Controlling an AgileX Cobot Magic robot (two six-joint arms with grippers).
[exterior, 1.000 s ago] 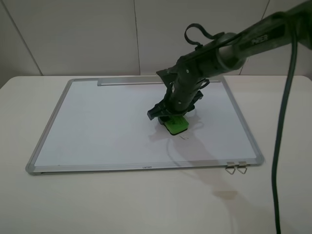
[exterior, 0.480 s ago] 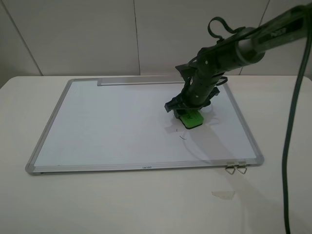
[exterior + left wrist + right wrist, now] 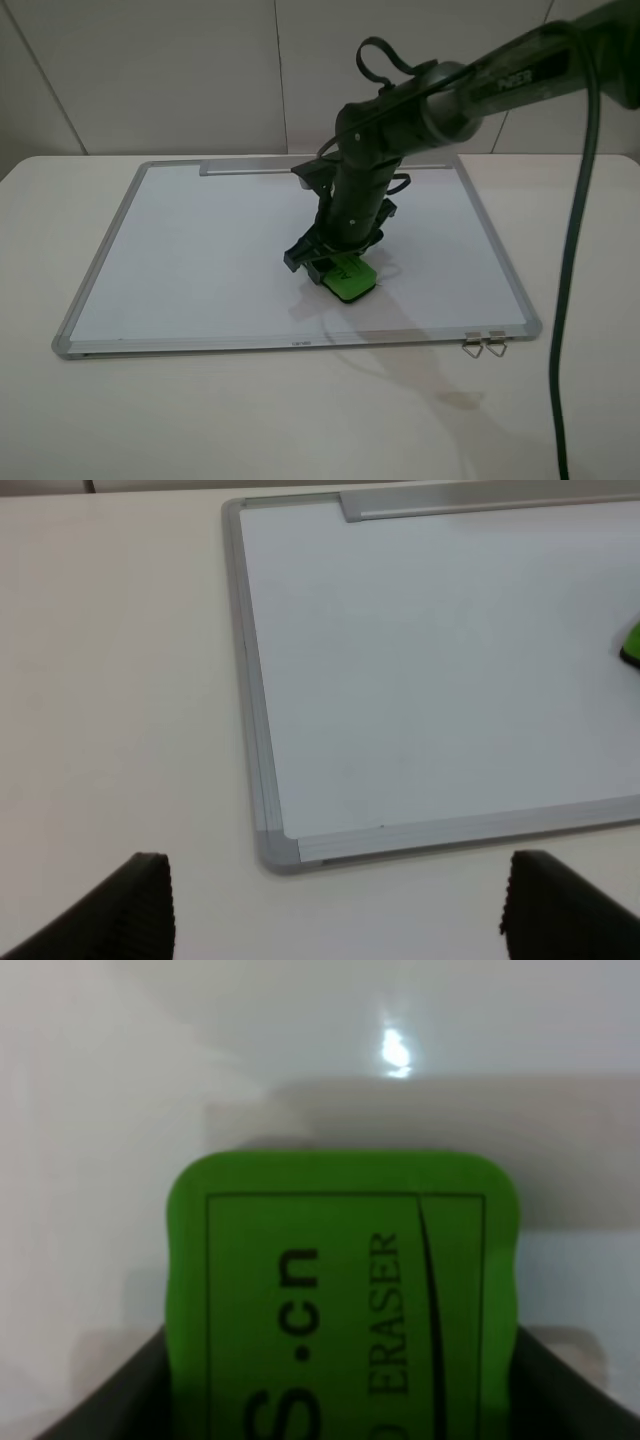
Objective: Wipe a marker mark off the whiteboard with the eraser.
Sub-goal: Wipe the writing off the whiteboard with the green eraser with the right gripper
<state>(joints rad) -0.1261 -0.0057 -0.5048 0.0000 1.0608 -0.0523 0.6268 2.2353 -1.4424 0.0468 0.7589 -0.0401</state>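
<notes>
Right claw (image 3: pixel 335 264) was clamped on the eraser (image 3: pixel 350 281), pressed flat to the whiteboard (image 3: pixel 200 250) for wiping. Left claw (image 3: pixel 345 905) was spread.

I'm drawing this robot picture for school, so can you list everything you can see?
table: one, cream, under everything
whiteboard: one, white with silver-grey frame, flat on the table
tray strip: one, grey, along the board's far edge
metal clips: two, silver, at the board's near right corner
eraser: one, bright green, on the board
marker mark: none visible
cable: one, black, hanging at right
right gripper: one, black, shut on the eraser
left gripper: one, black, open, over the table
</notes>
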